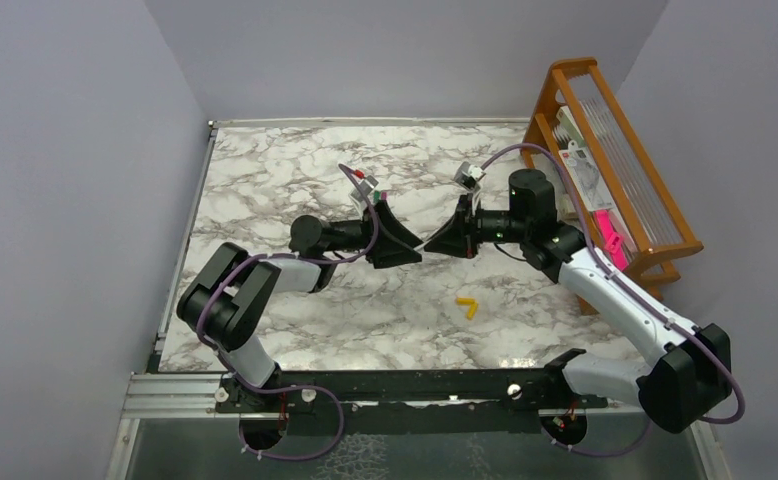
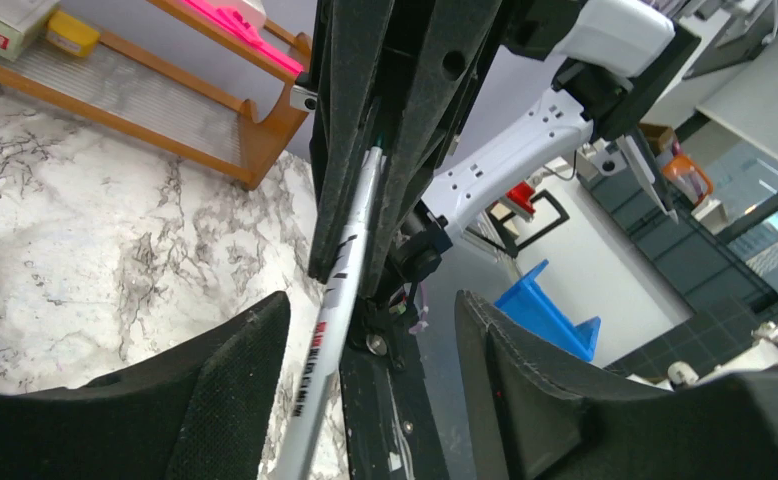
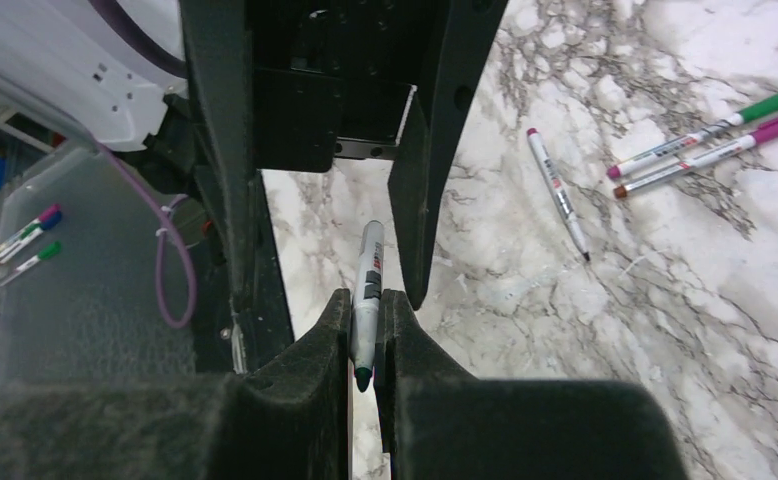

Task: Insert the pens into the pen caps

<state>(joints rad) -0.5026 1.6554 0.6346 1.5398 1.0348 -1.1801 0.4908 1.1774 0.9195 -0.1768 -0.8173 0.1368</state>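
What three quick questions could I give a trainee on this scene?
1. True or false: the right end effector is shut on a pen.
2. What colour are the loose caps in the top view? A green, B yellow, C magenta.
3. Fill in: the jaws of the left end effector stand ____ around that pen.
Key: 1 true; 2 B; 3 open.
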